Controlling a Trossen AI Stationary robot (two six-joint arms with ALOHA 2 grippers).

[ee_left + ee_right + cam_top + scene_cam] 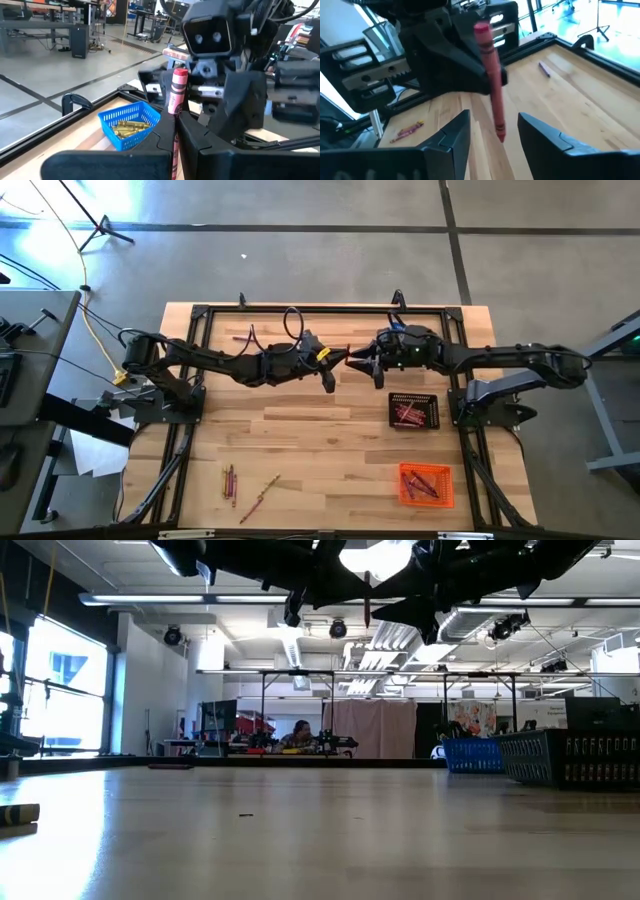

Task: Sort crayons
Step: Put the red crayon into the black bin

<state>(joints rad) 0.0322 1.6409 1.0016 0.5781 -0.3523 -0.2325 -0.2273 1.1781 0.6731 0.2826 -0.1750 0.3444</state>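
**Two arms meeting over one red crayon, mid-table**

Stood by the table for this one. Nearest my end, a few loose crayons [232, 480] lay on the bare wood, with another pair [259, 496] just beside them. Off to the right sat an orange basket [426, 485] with crayons in it, and a bit further back a black basket [413, 411] with reddish ones inside.

Past those, up in the air over the middle of the table [330, 440], the two arms met nose to nose. The left gripper [176, 131] was clamped shut on the middle of a red crayon [490, 75], holding it roughly upright. The right gripper [492, 131] had its jaws spread wide, one on each side of the crayon's pointed end, and as far as I could see it wasn't touching it. Looked to me like a handover.

My take on the crayon: light, stiff, but easy to snap, and the paper wrapper is the grippy bit. I'd pinch it across the wrapped middle, not the waxy tip, and not hard.

Further back there was a blue basket [129, 123] of yellow crayons near the frame, and one purple crayon [544, 69] lying alone on the wood.
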